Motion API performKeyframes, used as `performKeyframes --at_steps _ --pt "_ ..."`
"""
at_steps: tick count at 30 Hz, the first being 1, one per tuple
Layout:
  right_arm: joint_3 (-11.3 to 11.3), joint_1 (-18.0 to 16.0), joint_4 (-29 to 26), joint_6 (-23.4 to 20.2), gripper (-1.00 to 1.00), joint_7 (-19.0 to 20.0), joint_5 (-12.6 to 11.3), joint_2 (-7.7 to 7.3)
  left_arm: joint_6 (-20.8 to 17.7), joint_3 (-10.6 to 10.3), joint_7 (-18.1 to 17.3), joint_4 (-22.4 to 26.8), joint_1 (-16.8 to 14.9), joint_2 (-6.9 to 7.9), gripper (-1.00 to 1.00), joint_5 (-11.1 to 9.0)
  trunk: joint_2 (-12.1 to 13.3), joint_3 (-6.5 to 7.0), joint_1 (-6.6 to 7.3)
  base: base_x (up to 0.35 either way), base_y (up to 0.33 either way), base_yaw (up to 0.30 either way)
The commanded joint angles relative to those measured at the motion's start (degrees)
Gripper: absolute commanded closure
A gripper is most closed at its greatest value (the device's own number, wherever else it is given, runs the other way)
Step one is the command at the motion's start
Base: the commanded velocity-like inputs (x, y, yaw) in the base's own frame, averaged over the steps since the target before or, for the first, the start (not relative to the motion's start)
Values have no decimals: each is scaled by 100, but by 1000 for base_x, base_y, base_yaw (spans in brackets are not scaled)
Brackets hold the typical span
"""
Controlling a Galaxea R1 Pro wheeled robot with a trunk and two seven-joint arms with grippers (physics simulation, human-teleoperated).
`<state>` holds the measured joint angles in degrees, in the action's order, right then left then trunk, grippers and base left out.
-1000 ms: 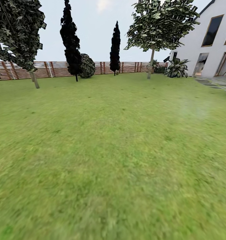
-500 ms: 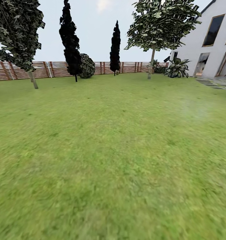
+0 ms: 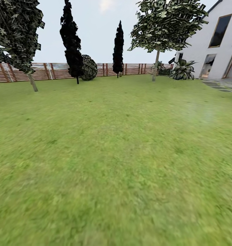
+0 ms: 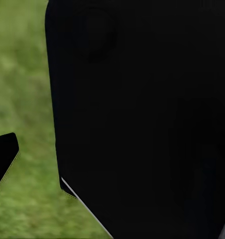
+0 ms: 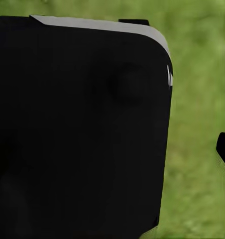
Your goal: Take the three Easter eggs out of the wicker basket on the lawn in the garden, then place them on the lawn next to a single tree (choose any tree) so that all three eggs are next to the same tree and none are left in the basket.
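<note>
Green lawn (image 3: 116,153) w/ trees, brown fence (image 3: 58,70), white house (image 3: 211,51) beyond.

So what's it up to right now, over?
Crossing open lawn. Trees and fence ahead, house far right. Grippers' state unclear, dark body blocking wrist cameras.

The lawn (image 3: 116,153) is showing as matt, mottled green grass, soft and blurred in the near part. The far fence (image 3: 54,70) is looking like brown wooden slats. The house (image 3: 215,48) at the right is presenting smooth white walls and glossy dark window panes. A smooth matt-black plastic-looking body (image 4: 142,119) is blocking the left wrist view.
</note>
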<state>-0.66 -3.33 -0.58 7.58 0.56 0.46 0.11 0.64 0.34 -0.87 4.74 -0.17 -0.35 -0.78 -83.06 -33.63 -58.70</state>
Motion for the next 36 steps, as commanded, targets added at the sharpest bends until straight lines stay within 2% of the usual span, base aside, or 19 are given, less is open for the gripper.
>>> performKeyframes --at_steps 1,36 --pt "-5 -3 4 22 -100 6 5 -9 7 4 -9 0 -6 0 -100 -7 -2 -5 -3 338 0 0" --pt "-5 -1 -1 42 -100 6 6 7 7 2 -9 -3 -2 0 -100 -10 -2 -5 -3 338 0 0"
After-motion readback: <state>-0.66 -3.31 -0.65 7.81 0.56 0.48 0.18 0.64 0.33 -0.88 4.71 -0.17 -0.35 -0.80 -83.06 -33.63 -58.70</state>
